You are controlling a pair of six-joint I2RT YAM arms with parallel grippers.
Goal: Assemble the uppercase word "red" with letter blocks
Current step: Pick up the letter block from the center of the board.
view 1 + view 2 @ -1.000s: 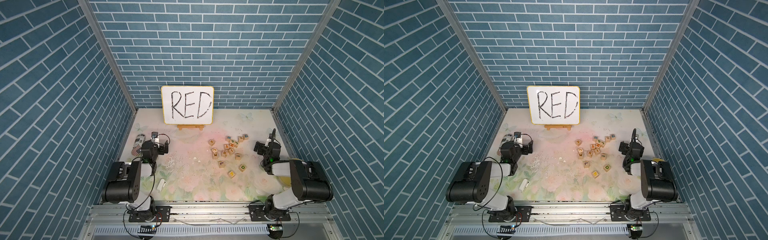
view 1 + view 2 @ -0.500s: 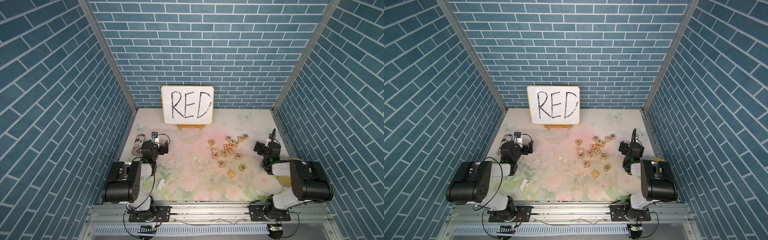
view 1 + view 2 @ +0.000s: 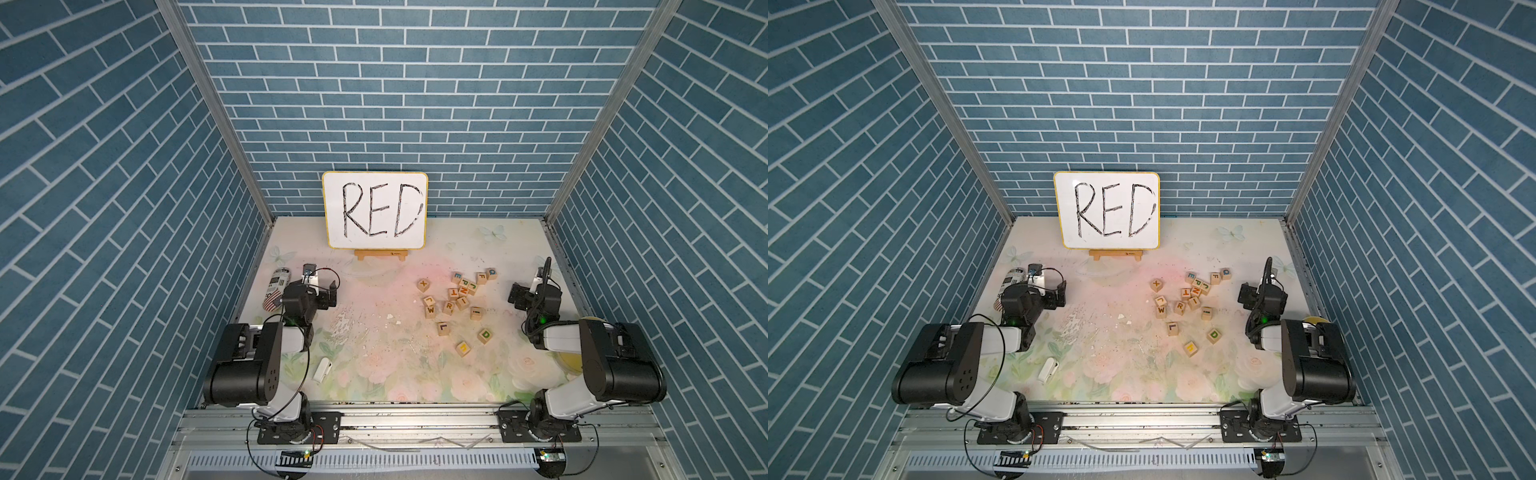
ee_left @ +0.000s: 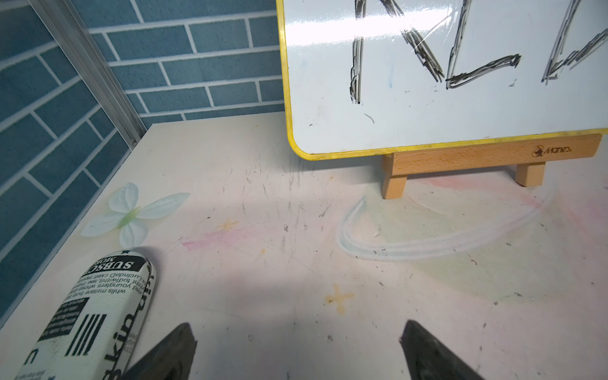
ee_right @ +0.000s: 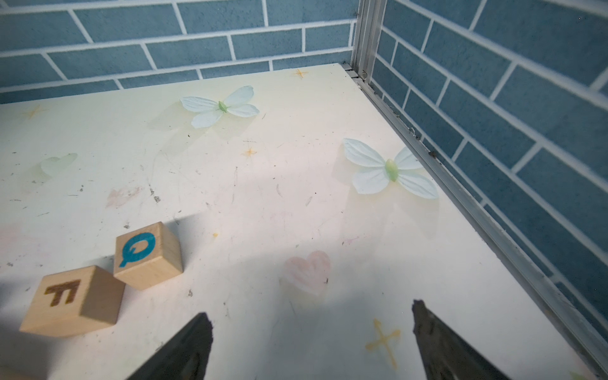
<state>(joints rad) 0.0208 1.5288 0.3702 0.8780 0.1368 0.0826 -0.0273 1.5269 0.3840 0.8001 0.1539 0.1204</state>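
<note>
We look down on a pale floral-print tabletop (image 3: 395, 374) with an arm at each lower side of the frame in both top views. The left gripper (image 3: 329, 293) sits left of centre, beside a soft newspaper-print case (image 3: 276, 288) with a flag pattern at one end. In its wrist view, its dark fingers (image 4: 171, 352) stand wide apart with only bare table between them. The right gripper (image 3: 516, 296) sits near the right edge. Its fingers (image 5: 184, 348) are likewise spread and hold nothing, and close by them a light-wood cube with a brown F (image 5: 74, 301) meets a light-wood cube with a teal Q (image 5: 148, 255) corner to corner.

The task's blocks lie loose among a scatter of wooden letter cubes right of centre:
- The light-wood cube with a dark R (image 3: 448, 307) is in the middle of the scatter, just beside its neighbours.
- The light-wood cube with a teal E (image 3: 457, 276) is at the scatter's upper edge.
- The light-wood cube with a green D (image 3: 484, 335) lies apart at the lower right, near a yellow-lettered wooden cube (image 3: 463, 348).

All three are apart from both grippers. At upper centre, a yellow-rimmed whiteboard (image 3: 376, 210) with "RED" handwritten on it stands on a small wooden easel (image 3: 380, 254).
</note>
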